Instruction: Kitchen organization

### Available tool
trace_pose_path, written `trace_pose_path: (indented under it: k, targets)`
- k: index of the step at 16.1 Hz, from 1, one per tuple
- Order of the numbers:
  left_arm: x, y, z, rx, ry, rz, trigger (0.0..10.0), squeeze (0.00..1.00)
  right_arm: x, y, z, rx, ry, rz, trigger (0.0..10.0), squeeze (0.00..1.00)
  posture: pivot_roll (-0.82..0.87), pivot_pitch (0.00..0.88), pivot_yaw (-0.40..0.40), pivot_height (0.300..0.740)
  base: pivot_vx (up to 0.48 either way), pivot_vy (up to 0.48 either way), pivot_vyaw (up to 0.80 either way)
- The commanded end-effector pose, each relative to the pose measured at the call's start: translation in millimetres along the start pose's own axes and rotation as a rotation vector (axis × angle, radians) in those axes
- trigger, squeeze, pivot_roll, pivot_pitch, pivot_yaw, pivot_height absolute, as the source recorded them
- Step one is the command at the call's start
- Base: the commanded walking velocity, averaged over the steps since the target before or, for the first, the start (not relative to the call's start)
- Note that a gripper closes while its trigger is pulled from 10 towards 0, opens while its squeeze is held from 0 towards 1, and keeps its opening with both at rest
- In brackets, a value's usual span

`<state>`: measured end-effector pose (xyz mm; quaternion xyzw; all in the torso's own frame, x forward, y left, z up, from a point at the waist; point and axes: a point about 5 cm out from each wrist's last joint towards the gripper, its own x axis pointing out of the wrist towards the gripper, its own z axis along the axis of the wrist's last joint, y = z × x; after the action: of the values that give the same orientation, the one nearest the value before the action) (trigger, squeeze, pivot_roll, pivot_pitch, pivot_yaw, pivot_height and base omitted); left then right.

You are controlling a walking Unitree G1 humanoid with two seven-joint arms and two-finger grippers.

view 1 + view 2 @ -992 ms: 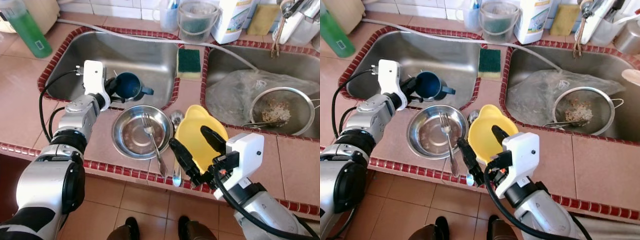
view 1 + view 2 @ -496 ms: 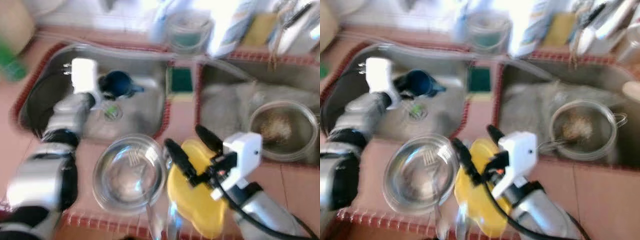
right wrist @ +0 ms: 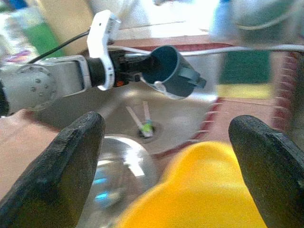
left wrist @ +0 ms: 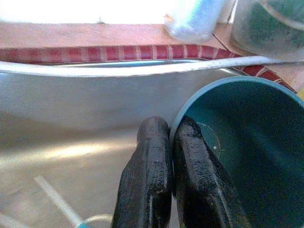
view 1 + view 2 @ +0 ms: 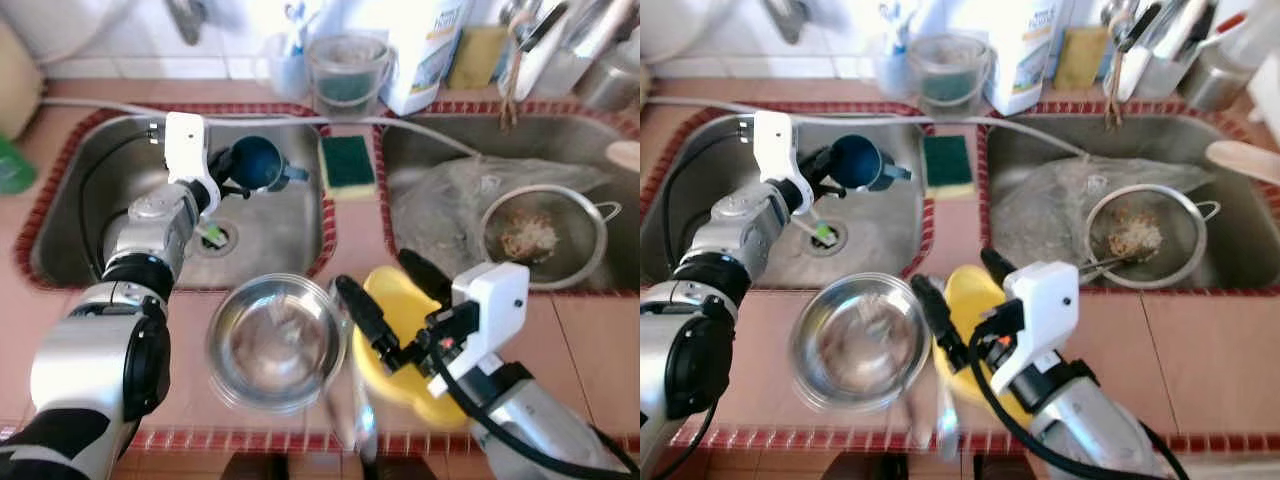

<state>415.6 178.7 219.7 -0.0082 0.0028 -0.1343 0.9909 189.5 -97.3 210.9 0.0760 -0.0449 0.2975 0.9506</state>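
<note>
The left gripper pinches the rim of the dark blue plastic mug above the left steel sink basin. The right gripper spreads wide over the yellow plastic bowl directly below its fingers, beside the round steel bowl.

Tan tiled counter w/ red trim, double steel sink.

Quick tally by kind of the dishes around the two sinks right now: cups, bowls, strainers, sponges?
Cups: 1, blue cup, gripped at the rim by the left pincer over the left sink
Bowls: 2, steel bowl and yellow bowl with the open right pincer above it
Strainers: 1, strainer in the right sink
Sponges: 2, green sponge and yellow sponge
Total: 6
</note>
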Motion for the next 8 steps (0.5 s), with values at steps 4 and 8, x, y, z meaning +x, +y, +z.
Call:
trace_pose_path:
  k: [4,8]
  targets:
    - [-3.6,6.0,-4.2,0.009,0.012,0.000,10.0,0.00,-1.6,2.4,1.3,0.011,-0.004,0.007,10.0,0.00,-0.29,0.285,0.037,0.740,0.000,0.000,0.00]
    - [-3.5,4.7,-5.7,0.011,0.022,-0.014,10.0,0.00,-1.6,3.1,0.8,0.018,-0.004,0.007,10.0,0.00,-0.28,0.288,0.040,0.740,0.000,0.000,0.00]
